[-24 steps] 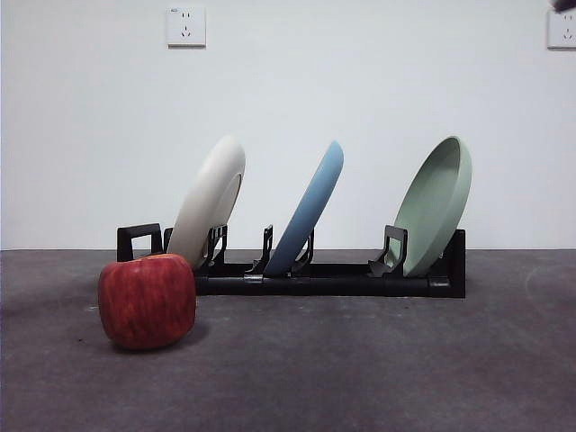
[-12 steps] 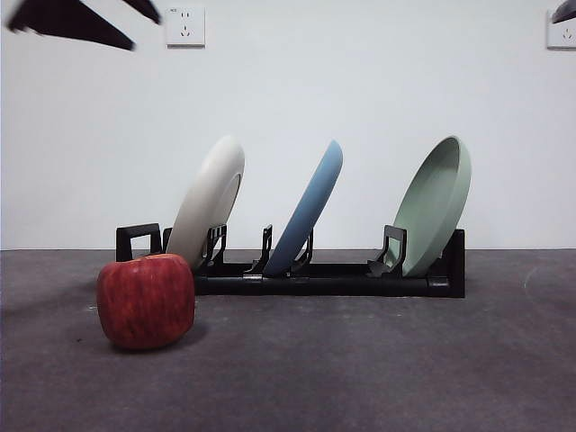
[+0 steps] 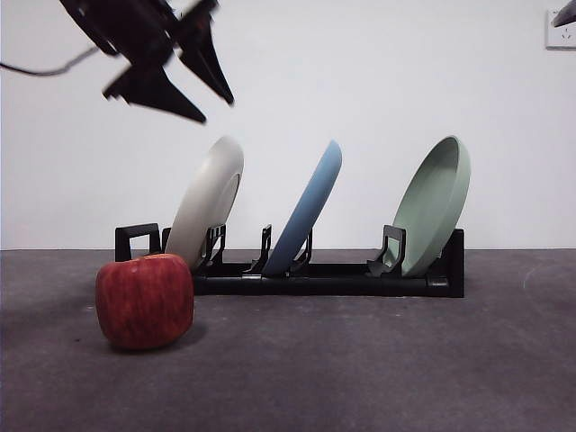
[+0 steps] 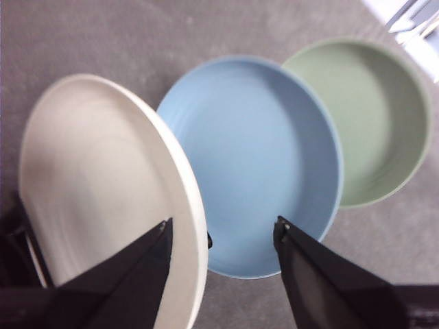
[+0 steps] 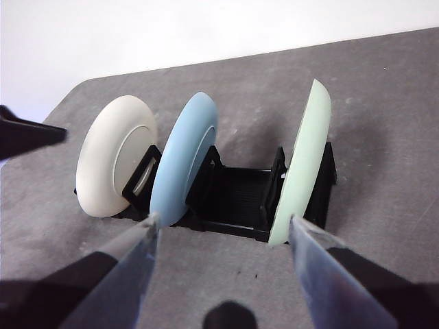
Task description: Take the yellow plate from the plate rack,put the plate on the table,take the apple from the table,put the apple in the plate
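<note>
- The left claw [image 3: 202,85] hangs in the air above the yellow plate [image 3: 207,198], its two jaws spread apart and holding nothing.
- In the left wrist view that claw [image 4: 221,229] has the plate's rim [image 4: 195,226] between its open jaws, not touching it.
- The yellow plate stands tilted in the end slot of the rack [image 3: 315,274], at the same end as the apple.
- A blue plate [image 3: 310,207] leans in the middle slot, and a green plate [image 3: 436,202] leans at the rack's other end.
- The rack sits toward the back of the surface [image 3: 360,360], near the white wall [image 3: 360,90].
- The apple [image 3: 145,301] rests on the surface in front of the rack's yellow-plate end, nearer the front edge, apart from the plate.
- The right claw [image 5: 223,229] waits away from the rack with jaws partly open and empty; from its view all three plates show edge-on in the rack [image 5: 236,199].
- A wall socket [image 3: 560,29] shows at the wall's upper corner.
</note>
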You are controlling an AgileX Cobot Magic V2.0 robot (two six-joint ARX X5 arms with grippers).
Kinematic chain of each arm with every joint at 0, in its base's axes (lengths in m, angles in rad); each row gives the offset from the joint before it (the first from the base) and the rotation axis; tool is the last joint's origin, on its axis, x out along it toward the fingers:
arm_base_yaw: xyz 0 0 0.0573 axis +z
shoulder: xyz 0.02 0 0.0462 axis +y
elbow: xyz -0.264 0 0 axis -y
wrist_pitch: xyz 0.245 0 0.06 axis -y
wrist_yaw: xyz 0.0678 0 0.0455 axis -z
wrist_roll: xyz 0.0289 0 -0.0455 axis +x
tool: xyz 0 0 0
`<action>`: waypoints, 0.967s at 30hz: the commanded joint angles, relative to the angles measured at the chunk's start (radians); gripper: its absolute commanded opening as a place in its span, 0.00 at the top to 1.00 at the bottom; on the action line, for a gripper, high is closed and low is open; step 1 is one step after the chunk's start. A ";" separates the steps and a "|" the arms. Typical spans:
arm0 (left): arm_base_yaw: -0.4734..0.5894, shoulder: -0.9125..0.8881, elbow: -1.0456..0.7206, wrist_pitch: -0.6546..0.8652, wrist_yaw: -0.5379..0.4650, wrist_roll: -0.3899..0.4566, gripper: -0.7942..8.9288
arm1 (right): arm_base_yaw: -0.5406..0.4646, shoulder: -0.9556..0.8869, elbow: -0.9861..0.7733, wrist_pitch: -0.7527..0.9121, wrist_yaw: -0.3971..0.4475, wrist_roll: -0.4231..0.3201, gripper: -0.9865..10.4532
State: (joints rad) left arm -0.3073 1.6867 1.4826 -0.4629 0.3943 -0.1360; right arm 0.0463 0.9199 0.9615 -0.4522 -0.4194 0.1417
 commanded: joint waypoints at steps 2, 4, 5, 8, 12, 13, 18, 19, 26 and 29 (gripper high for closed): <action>-0.016 0.051 0.003 0.004 -0.025 0.032 0.66 | 0.002 0.002 0.005 -0.001 0.001 -0.004 0.64; -0.020 0.067 0.003 0.013 -0.033 0.032 0.66 | 0.002 0.002 0.005 -0.001 0.002 -0.004 0.64; -0.020 0.071 0.003 0.016 -0.034 0.033 0.67 | 0.002 0.002 0.005 -0.001 0.002 -0.004 0.64; -0.020 0.072 0.003 0.029 -0.034 0.036 0.84 | 0.002 0.002 0.005 -0.002 0.002 -0.004 0.64; -0.020 0.071 0.008 0.036 -0.027 0.035 0.93 | 0.002 0.002 0.005 -0.002 0.003 -0.004 0.64; -0.020 0.071 0.009 0.036 -0.027 0.035 0.93 | 0.002 0.002 0.005 -0.002 0.003 -0.004 0.64; -0.020 0.035 0.011 0.029 -0.025 0.035 0.93 | 0.002 0.002 0.005 -0.001 0.006 -0.001 0.64; -0.020 0.021 0.011 0.024 -0.024 0.036 0.93 | 0.002 0.002 0.005 0.001 0.006 -0.001 0.64; -0.036 -0.141 0.011 -0.101 -0.019 0.079 0.93 | 0.002 0.002 0.005 0.014 0.006 -0.001 0.64; -0.061 -0.230 0.011 -0.196 -0.019 0.121 0.93 | 0.002 0.002 0.006 0.026 0.006 0.000 0.64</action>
State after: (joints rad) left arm -0.3607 1.4696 1.4887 -0.6483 0.3679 -0.0605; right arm 0.0463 0.9199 0.9615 -0.4339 -0.4160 0.1417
